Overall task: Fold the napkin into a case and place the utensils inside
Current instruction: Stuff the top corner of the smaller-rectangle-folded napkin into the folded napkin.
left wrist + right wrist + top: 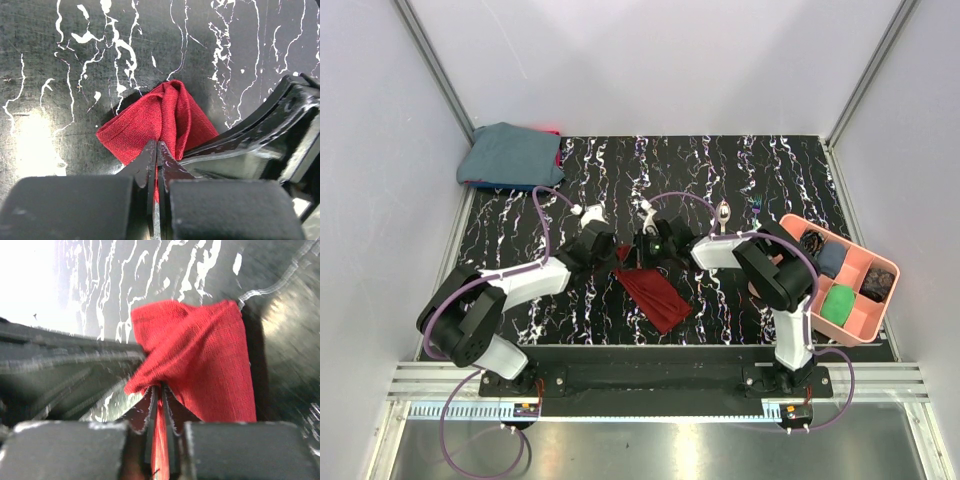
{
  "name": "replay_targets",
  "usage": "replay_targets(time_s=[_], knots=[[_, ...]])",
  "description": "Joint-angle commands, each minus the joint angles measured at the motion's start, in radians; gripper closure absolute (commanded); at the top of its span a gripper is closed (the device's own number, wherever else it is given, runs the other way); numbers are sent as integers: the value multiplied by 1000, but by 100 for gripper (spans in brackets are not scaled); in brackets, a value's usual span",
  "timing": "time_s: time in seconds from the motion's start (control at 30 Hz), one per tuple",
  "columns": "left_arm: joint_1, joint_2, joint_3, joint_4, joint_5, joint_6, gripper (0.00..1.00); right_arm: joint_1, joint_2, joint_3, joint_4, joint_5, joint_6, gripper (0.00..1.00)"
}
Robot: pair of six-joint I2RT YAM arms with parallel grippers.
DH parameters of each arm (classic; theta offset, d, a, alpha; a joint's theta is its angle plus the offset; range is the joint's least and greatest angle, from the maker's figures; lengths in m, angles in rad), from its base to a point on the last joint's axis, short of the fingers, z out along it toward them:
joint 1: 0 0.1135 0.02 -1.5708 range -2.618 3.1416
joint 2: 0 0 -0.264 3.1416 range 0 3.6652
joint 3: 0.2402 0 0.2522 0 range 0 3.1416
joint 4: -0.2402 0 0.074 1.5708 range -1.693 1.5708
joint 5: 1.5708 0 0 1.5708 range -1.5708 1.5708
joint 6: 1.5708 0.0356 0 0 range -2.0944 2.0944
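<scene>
The dark red napkin [656,296] lies bunched on the black marbled table, its far end lifted between the two arms. My left gripper [621,252] is shut on one corner of the napkin [160,120]; cloth shows between its closed jaws [157,146]. My right gripper [646,250] is right beside it, shut on another fold of the napkin [210,355], with a strip of cloth pinched between the closed jaws [161,388]. The utensils lie apart at the back right: a silver-bowled spoon [723,214] and a small teal-handled piece [758,209]. No folded case shows.
A pink compartment tray [861,326] with dark, blue and green items sits at the right edge. A blue-grey cloth bundle [510,155] lies in the back left corner. The right arm's black finger [260,132] crowds the left wrist view.
</scene>
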Motion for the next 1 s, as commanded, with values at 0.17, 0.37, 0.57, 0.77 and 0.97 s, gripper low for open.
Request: replay_targets(time_s=[0.17, 0.37, 0.57, 0.77, 0.97], knots=[[19, -39, -9, 59, -10, -20, 100, -47, -145, -80, -1, -109, 23, 77], [26, -49, -10, 50, -9, -18, 100, -60, -170, -94, -15, -86, -6, 66], [29, -53, -9, 50, 4, -23, 100, -64, -142, -31, -35, -74, -35, 59], [29, -37, -10, 62, 19, -27, 100, -64, -107, 27, -61, -61, -77, 43], [28, -39, -16, 73, 28, -30, 100, -66, -66, 89, -97, -49, -106, 40]])
